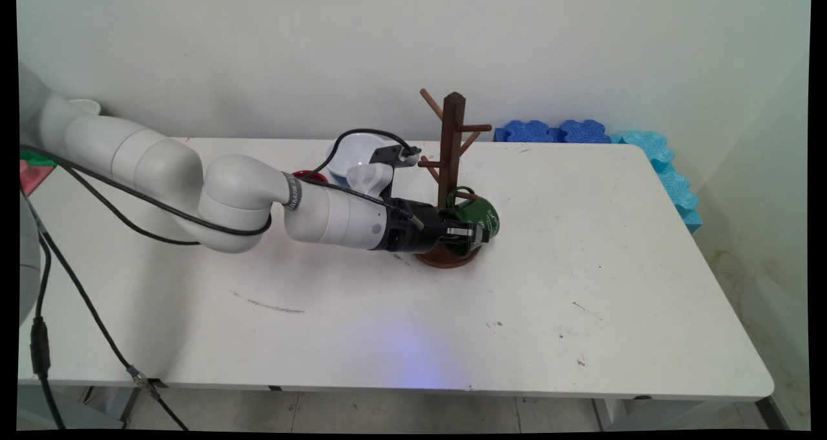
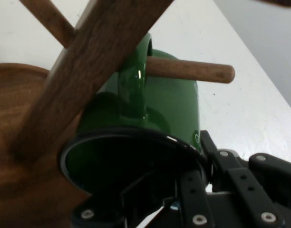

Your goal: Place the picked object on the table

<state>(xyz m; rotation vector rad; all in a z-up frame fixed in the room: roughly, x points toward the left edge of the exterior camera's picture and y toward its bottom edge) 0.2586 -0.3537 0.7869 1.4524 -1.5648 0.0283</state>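
A green mug (image 1: 486,215) (image 2: 169,104) lies tilted against the brown wooden mug tree (image 1: 454,143) (image 2: 88,71), low above its round base (image 1: 446,257). The mug's handle is looped over the lowest peg (image 2: 193,70), which pokes out on the far side. My gripper (image 1: 466,233) (image 2: 195,161) reaches in from the left, slanting down toward the table, and is shut on the mug's rim. One finger is inside the dark opening and the other finger (image 2: 209,145) presses the outer wall. The tree's upper pegs are bare.
A white bowl (image 1: 352,152) and a small red object (image 1: 310,176) sit behind my forearm. Blue foam blocks (image 1: 555,132) line the back right corner and the right edge (image 1: 675,181). Black cables hang at the left.
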